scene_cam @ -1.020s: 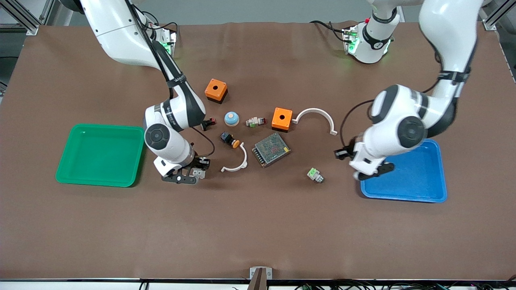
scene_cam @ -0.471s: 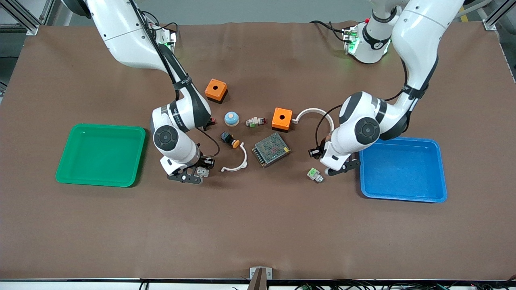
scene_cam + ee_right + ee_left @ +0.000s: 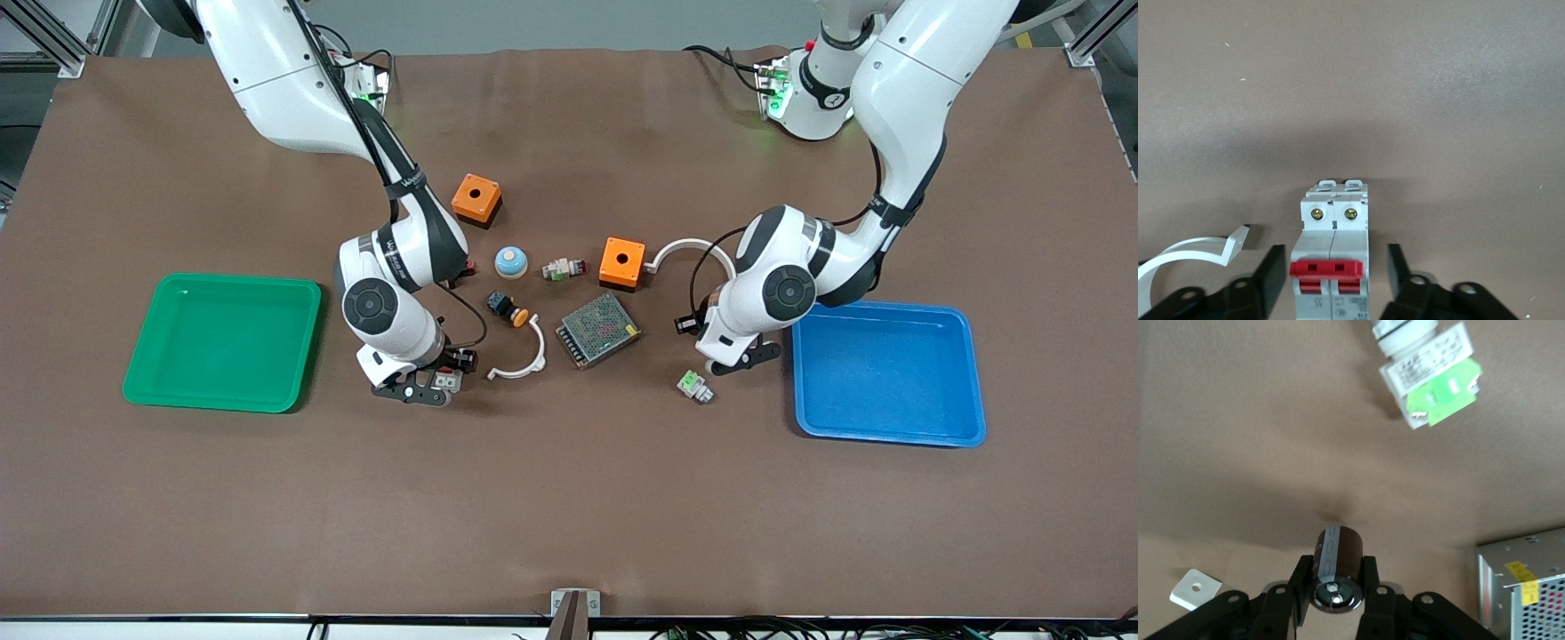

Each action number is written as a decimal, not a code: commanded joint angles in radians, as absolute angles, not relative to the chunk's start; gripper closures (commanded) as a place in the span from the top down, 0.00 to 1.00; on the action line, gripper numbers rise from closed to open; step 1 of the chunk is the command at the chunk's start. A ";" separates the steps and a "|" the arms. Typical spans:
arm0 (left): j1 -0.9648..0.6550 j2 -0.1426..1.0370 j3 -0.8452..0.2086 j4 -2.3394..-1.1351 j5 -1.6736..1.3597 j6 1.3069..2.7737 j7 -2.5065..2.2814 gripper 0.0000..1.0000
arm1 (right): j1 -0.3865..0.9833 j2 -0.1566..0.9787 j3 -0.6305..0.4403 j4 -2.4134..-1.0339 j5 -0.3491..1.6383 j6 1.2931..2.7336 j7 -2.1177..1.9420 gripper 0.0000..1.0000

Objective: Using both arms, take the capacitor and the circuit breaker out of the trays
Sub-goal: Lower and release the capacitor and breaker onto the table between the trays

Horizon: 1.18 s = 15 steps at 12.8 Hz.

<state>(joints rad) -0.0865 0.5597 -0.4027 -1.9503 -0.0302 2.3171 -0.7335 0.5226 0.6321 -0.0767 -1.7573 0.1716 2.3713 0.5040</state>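
Note:
In the left wrist view my left gripper (image 3: 1337,581) is shut on the capacitor (image 3: 1338,550), a black stubby cylinder held just above the brown table. In the front view this gripper (image 3: 722,360) is over the table beside a small white part with a green top (image 3: 694,386), between the mesh box and the blue tray; the capacitor is hidden under the hand there. My right gripper (image 3: 1331,283) is open, with its fingers on either side of the white-grey breaker (image 3: 1333,227) with a red switch and a gap on each side. In the front view that gripper (image 3: 434,386) is at the breaker (image 3: 448,380).
A green tray (image 3: 142,373) lies at the right arm's end and a blue tray (image 3: 889,436) at the left arm's end. In the middle are two orange boxes (image 3: 476,197) (image 3: 621,260), a metal mesh box (image 3: 598,331), two white arcs (image 3: 520,363) (image 3: 698,244), a push-button (image 3: 507,308) and a blue dome (image 3: 510,260).
My left arm has swung from the blue tray's edge toward the table's middle and now sits by the green-topped part. My right gripper has shifted slightly, still at the breaker.

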 commanded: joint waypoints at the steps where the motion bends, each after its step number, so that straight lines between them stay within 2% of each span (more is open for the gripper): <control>1: -0.094 0.552 -0.394 -1.948 -0.032 2.330 -0.753 0.59 | 0.522 0.627 -0.092 -1.676 0.167 2.248 0.511 1.00; 2: -0.092 0.552 -0.391 -1.938 -0.028 2.329 -0.749 1.00 | 0.517 0.618 -0.095 -1.636 0.157 2.159 0.511 1.00; 4: -0.089 0.551 -0.390 -1.895 0.015 2.318 -0.752 1.00 | 0.486 0.539 -0.121 -1.586 0.120 1.954 0.488 1.00; 7: -0.061 0.531 -0.370 -1.775 0.034 2.225 -0.749 1.00 | 0.390 0.389 -0.123 -1.592 0.115 1.807 0.350 1.00; 11: -0.019 0.522 -0.353 -1.492 0.159 1.906 -0.744 1.00 | 0.241 0.177 -0.124 -1.695 0.101 1.749 0.183 1.00; 13: 0.024 0.485 -0.353 -1.442 0.163 1.870 -0.736 1.00 | 0.163 0.089 -0.124 -1.750 0.094 1.726 0.048 1.00; 15: 0.081 0.439 -0.354 -1.439 0.161 1.858 -0.684 1.00 | 0.097 0.051 -0.123 -1.743 0.052 1.680 -0.058 1.00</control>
<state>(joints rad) 0.0421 0.4732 -0.3502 -1.4424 0.1451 1.8831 -0.7171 0.1522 0.1246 -0.1441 -1.6868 0.0895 1.6900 0.0252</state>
